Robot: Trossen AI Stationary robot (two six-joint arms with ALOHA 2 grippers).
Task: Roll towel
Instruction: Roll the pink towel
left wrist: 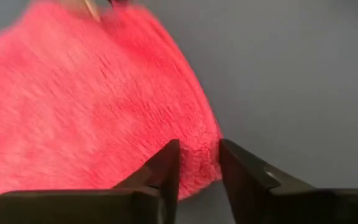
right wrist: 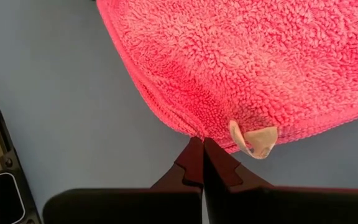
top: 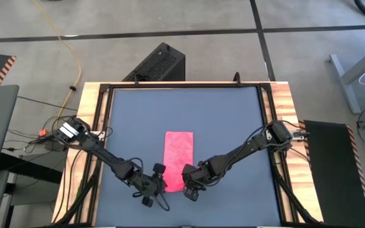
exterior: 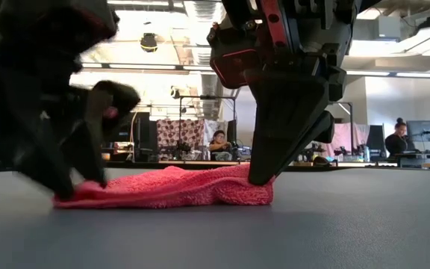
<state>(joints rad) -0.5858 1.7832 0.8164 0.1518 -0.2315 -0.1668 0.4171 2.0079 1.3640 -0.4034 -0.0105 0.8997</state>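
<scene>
Right end effector (right wrist: pixel 202 146) sits closest, fingers pressed together, tips touching the towel (top: pixel 178 158) at its near hem; whether any cloth is caught between them you cannot tell. Left end effector (left wrist: pixel 196 163) is at the other near corner, fingers (left wrist: pixel 166 168) part spread with the hem edge between them, not clearly clamped. Outward from both: bright pink terry lying flat near the middle of the dark grey mat (top: pixel 138 114), long axis running away from you, near edge slightly rucked in the low view. Expect light, limp, fuzzy cloth, nothing fragile; it will sag and bunch and won't hold a crease. Likely grippy on itself, so a roll should stay put. Best hold looks like the two near corners, low at the hem, with even pull on both or the roll goes skew.
</scene>
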